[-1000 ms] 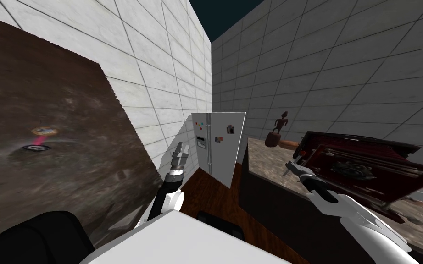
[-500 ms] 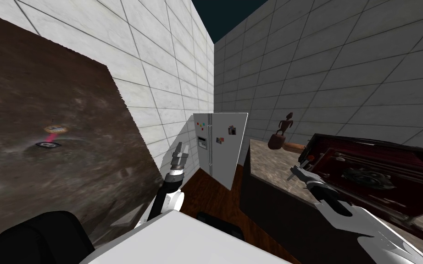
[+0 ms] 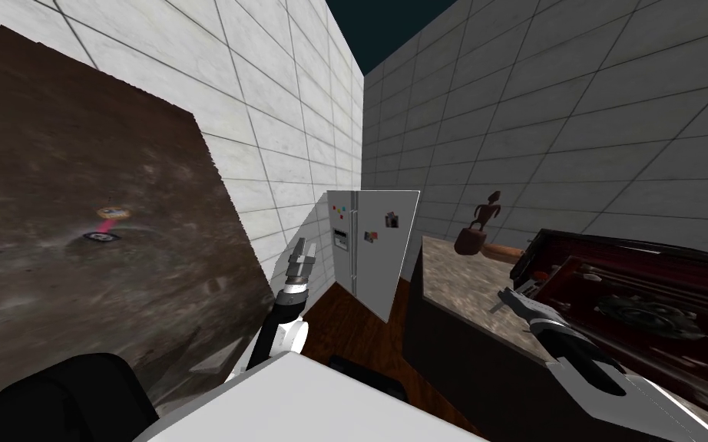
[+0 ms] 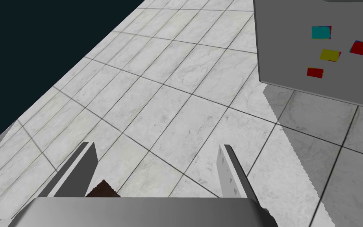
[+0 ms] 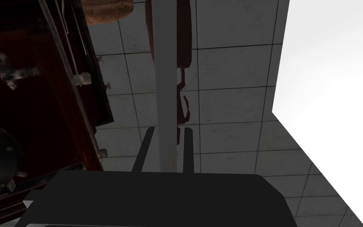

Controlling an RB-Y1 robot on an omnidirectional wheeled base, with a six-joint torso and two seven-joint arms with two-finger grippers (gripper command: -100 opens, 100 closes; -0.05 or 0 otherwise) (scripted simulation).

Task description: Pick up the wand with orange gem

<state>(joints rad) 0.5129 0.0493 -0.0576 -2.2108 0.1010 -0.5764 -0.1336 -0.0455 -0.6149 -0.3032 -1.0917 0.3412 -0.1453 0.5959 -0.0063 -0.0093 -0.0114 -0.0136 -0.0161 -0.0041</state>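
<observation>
A small hourglass point(image 3: 107, 221) with an orange top and pink sand stands on the brown mottled surface point(image 3: 53, 307) at the left, with a dark ring point(image 3: 101, 238) at its other end. It is far from both arms. My left gripper point(image 3: 299, 255) point(image 4: 157, 167) is raised in front of the tiled wall, open, nothing between its fingers. My right gripper point(image 3: 504, 301) point(image 5: 168, 151) hovers over the stone counter point(image 3: 460, 284) beside a dark red case point(image 3: 636, 299). Its dark fingers stand close together, and the grey shaft of the wand is held between them.
A grey fridge point(image 3: 372, 245) point(image 4: 318, 43) with coloured magnets stands in the corner ahead, on a wooden floor point(image 3: 352, 330). A brown figurine point(image 3: 479, 226) stands at the counter's far end. The open case holds metal parts point(image 5: 3, 153).
The whole head picture has slid to the right, so I have turned left. The right arm has drifted right and down with the counter. The left arm holds its place.
</observation>
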